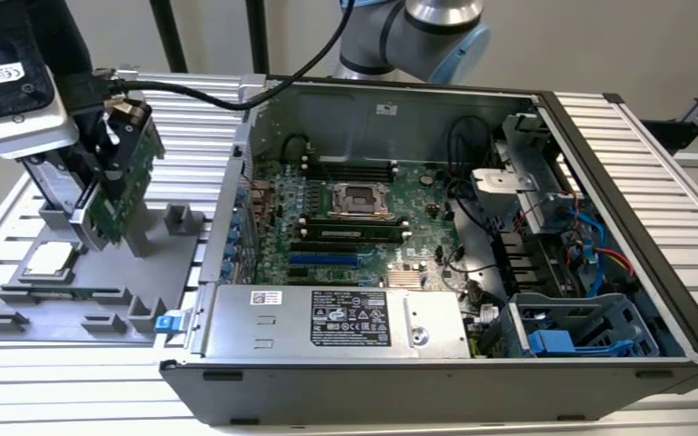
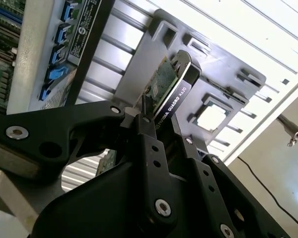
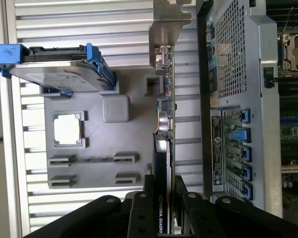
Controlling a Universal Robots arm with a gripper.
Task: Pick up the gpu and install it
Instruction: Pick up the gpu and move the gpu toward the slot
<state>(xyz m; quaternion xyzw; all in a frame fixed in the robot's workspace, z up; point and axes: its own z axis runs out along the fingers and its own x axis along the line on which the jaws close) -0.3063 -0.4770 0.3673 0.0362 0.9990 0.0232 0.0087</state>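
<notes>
Fingers [image 2: 150, 148] of the gripper [image 2: 160, 124] are closed on the gpu [image 1: 127, 182], one on each face, pinching it along the edge with the black cooler. In the exterior view the card hangs tilted at the exterior view's left, over the grey tray [image 3: 105, 141] that lies on the ribbed tabletop [image 1: 83, 386]. Whether its lower end has cleared the tray's posts I cannot tell. In the first wrist view the card is seen edge-on, with its silver bracket [image 3: 170, 20] at the end far from the fingers.

Other parts sit on the tray. A hard drive [image 3: 59, 72] with blue rails stands in its holder, a square processor chip [image 3: 68, 130] lies flat in a pocket, and a narrow memory stick [image 3: 92, 159] rests between two clips.

Just beside the tray, toward the exterior view's right, the computer case [image 1: 640, 195] lies open. Its motherboard [image 1: 349, 227] is exposed, and the power supply [image 1: 337, 318] sits along the near wall. The gpu is outside the case, well apart from the motherboard.
</notes>
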